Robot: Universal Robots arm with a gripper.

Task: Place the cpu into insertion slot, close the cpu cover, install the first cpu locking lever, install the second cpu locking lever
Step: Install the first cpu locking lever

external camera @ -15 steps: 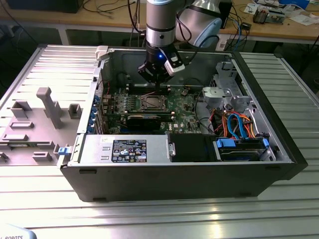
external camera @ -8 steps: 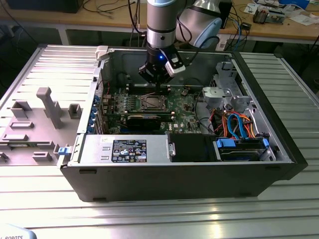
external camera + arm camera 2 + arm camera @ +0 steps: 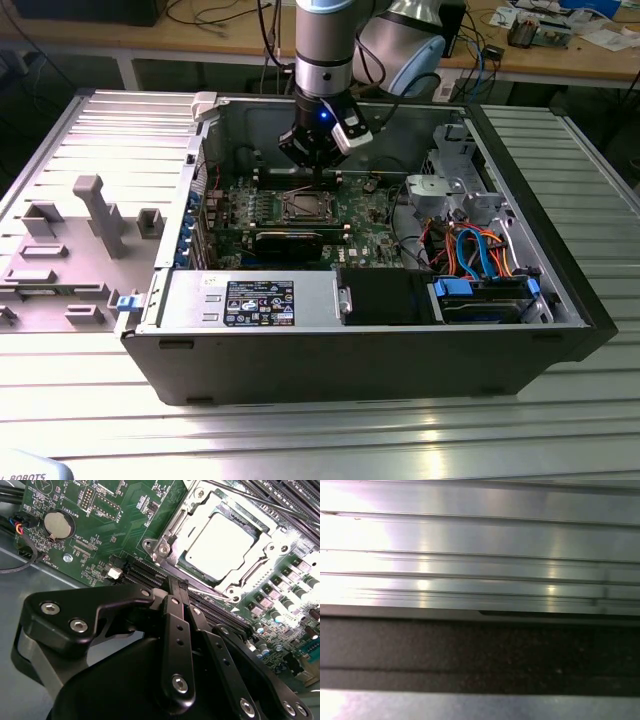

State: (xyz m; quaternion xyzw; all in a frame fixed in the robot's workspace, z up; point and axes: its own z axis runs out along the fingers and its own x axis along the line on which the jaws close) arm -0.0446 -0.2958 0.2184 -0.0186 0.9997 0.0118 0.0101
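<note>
The claw (image 3: 318, 172) hangs just above the insertion slot (image 3: 306, 207).

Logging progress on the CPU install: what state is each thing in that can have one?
cpu: seated in the insertion slot, metal top facing up.
cpu cover: closed down around the cpu.
locking lever: lying along the socket edge, right at the tool's tips.
tool: fingers together, holding nothing visible.
computer case: side open.

The exterior view looks down from above the desk (image 3: 100, 430) into the open case; the second wrist view sits close behind the tool (image 3: 178, 587), sharing the motherboard (image 3: 115, 525).
</note>
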